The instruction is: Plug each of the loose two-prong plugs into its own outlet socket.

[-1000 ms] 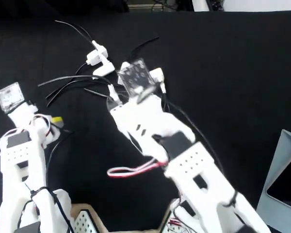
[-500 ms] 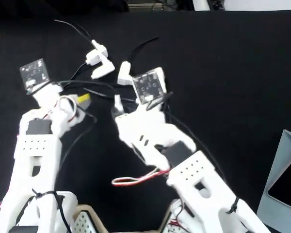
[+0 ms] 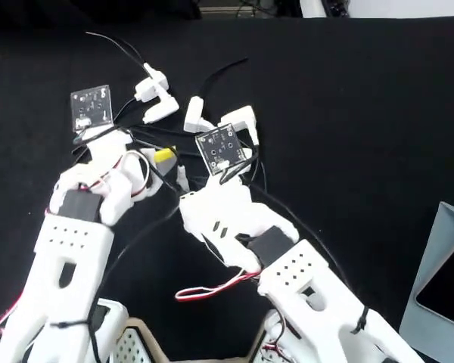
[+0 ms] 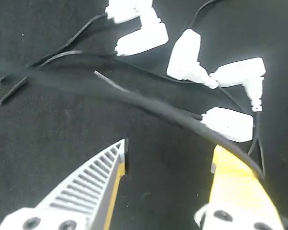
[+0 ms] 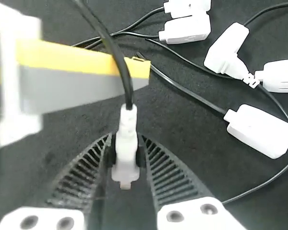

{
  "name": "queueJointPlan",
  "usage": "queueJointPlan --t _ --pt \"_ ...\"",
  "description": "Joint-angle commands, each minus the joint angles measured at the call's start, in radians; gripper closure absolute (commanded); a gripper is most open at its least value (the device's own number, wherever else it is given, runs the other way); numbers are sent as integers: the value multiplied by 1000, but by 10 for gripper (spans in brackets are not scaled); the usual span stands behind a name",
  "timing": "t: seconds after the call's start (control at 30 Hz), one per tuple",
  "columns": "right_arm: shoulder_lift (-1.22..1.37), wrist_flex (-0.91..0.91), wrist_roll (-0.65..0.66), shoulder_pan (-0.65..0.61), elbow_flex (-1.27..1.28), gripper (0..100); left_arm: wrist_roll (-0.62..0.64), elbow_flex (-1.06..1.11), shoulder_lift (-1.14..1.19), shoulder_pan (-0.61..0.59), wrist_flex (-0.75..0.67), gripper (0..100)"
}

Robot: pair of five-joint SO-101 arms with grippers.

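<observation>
On the black cloth table (image 3: 378,91), white sockets (image 3: 157,97) lie tangled in cords (image 4: 149,104) near the far edge, left of centre. The left gripper (image 4: 169,149) hangs open over them. The right gripper (image 5: 126,140) is clamped on a small plug (image 5: 125,163), whose cord crosses the left gripper's finger, so a pull could likely twist the plug loose. A grey box (image 3: 443,272) sits at the right edge.

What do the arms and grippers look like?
Left arm and right arm are white printed plastic with black servos, perforated links, red-white wires. Each wrist carries a square circuit board. Left gripper has ribbed, yellow-faced fingers; right gripper dark ribbed ones.
</observation>
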Motion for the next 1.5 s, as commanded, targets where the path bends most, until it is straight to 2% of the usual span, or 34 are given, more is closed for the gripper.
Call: queueJointPlan --t 0.0,0.2,0.43,0.6,0.7,0.8,0.97,1.07,1.23,1.47 --pt "-19 -15 23 -12 -2 987 -114 -5 -140 28 11 709" --pt "-19 -18 44 -12 18 987 -269 145 -321 91 3 710" --pt "-19 -15 44 -12 18 987 -370 236 -460 101 9 711" --pt "-19 -14 44 -8 18 987 -385 254 -465 93 11 711" --pt "-19 -12 44 -6 18 987 -381 246 -465 41 8 711" --pt "-22 -12 44 55 10 987 -379 214 -465 -41 5 710" --pt "-21 -14 44 267 -53 987 -387 139 -454 -140 11 710" --pt "-21 -18 37 377 -88 987 -451 84 -376 -150 26 711" --pt "-21 -21 8 525 -140 987 -506 -81 -109 -150 94 711" --pt "-19 -75 -35 643 -160 987 -755 -297 258 -61 92 711"
